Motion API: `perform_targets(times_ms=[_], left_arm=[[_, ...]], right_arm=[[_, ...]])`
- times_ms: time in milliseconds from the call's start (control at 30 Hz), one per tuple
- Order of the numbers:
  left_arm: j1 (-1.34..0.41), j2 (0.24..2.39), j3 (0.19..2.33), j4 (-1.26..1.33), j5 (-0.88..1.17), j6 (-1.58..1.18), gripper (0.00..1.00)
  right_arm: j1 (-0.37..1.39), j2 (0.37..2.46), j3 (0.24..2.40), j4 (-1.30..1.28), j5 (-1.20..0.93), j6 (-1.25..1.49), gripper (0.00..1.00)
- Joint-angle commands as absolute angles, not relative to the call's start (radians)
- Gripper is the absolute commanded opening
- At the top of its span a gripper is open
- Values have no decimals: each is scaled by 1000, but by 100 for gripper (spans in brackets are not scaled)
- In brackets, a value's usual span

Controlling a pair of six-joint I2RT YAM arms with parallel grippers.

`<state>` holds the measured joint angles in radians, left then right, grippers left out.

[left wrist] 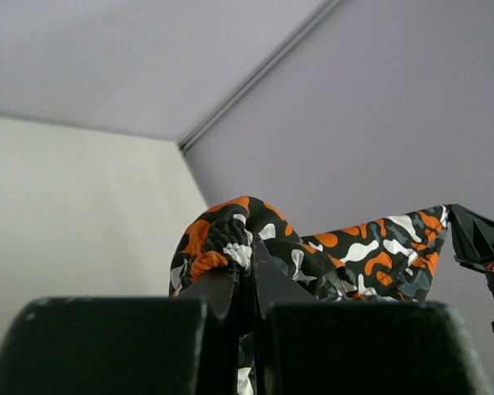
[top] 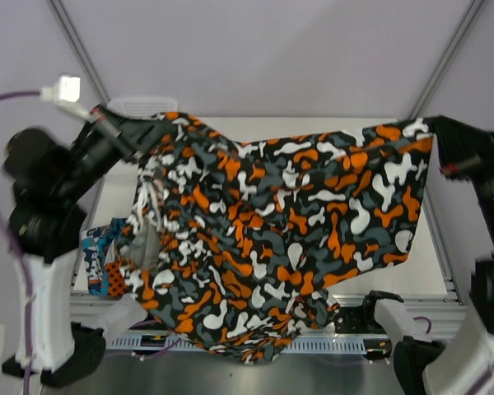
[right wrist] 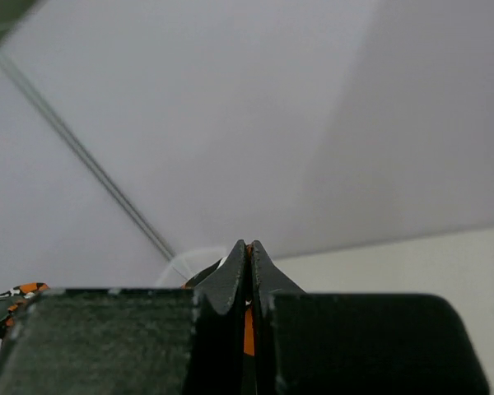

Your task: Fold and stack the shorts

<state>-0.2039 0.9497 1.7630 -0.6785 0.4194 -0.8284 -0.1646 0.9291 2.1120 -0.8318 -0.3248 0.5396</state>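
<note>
While the white table (top: 426, 267) fills the middle of the overhead view, most of it is hidden behind the camouflage shorts (top: 272, 247), which are stretched wide between the two arms. The orange, black, white and grey cloth runs from the far left corner across to the far right, and its lower part droops over the near rail of the table. A white drawstring dangles on its left side (near the waistband end).

The left gripper (top: 142, 133) reaches in from the left and is clamped tight on the upper left corner of the camouflage pair. Its wrist view shows a bunched knot of cloth pinched between the closed fingers (left wrist: 267, 284). The right gripper (top: 435, 136) grips the upper right corner. In its own view the jaws meet, with only an orange sliver of fabric showing between them.

The patchwork shorts (top: 99, 247), teal-blue and orange, lie on the table at the left, partly hidden by the hanging pair. A white mesh basket (top: 136, 105) peeks out behind the left gripper.
</note>
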Motion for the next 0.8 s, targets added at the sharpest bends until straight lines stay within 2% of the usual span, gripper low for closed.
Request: perform_targets(times_ms=[0,33,233,300,433,500,633,733,767], left_arm=[[-187,1142,1697,-583,448,-811,0],[-183,1166,1672,-515,462,-816,0],[-181,1336,1323,-177,551,-841,0],[-181,1386,1196,-76,572,-860,0],[-181,1578,1119,190,591,-890,0],[-181,1646,1130,266,584,-905,0],[-181,1811,1228,328,597,-946,0],[-181,1937,1380,304,598,-960,0],[-181,2006,1496,290,597,-965,0]], right_arm=[[-161,1084,1944,-850,-290,509,0],[-161,1080,1804,-775,-293,518,0],[-184,1036,1307,-531,-298,569,0],[-216,1011,1194,-474,-299,583,0],[-264,1023,953,-271,-305,633,0],[-281,1073,875,-213,-298,653,0],[-291,1190,856,-92,-261,673,0],[-298,1304,897,-34,-244,690,0],[-299,1339,916,-25,-227,695,0]])
